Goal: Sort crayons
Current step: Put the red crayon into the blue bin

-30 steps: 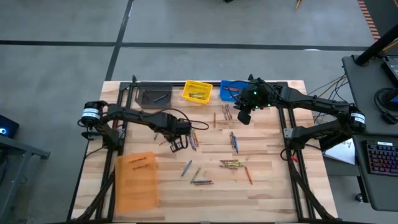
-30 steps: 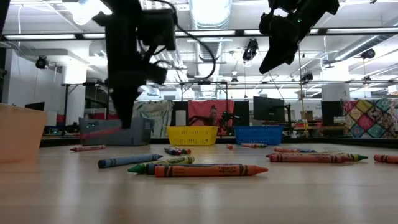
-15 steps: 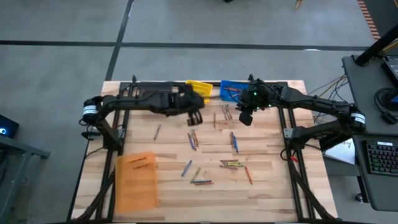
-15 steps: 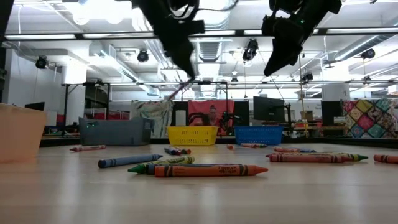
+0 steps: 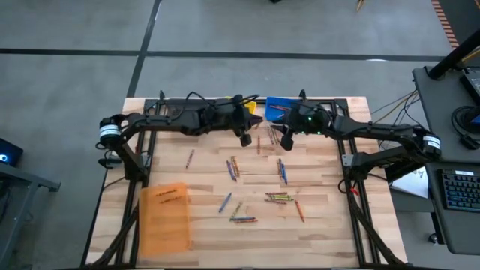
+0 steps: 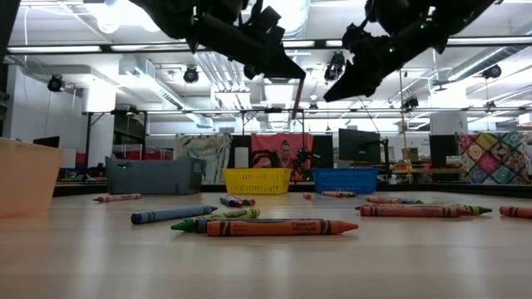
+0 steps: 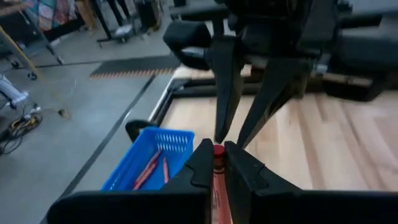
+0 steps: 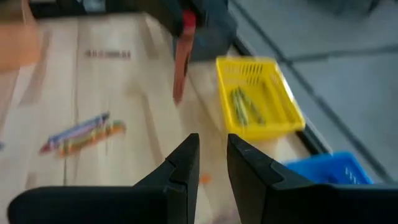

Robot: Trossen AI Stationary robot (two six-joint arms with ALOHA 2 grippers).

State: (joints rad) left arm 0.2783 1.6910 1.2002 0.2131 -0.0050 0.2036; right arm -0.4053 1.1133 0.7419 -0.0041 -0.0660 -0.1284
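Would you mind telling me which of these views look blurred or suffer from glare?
Right wrist view: soft throughout, yellow bin and held red crayon smeared. Left wrist view: near pincer fingers blurred. Low view: ceiling lights glare, arms silhouetted. High view: evenly lit.

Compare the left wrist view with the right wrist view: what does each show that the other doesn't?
Only the left wrist view shows red crayons lying inside the blue bin. Only the right wrist view shows the yellow bin holding yellow-green crayons, a loose crayon cluster on the table, and the right gripper, empty, its fingers apart. Both show the red crayon in the left gripper, the blue bin and the wooden table.
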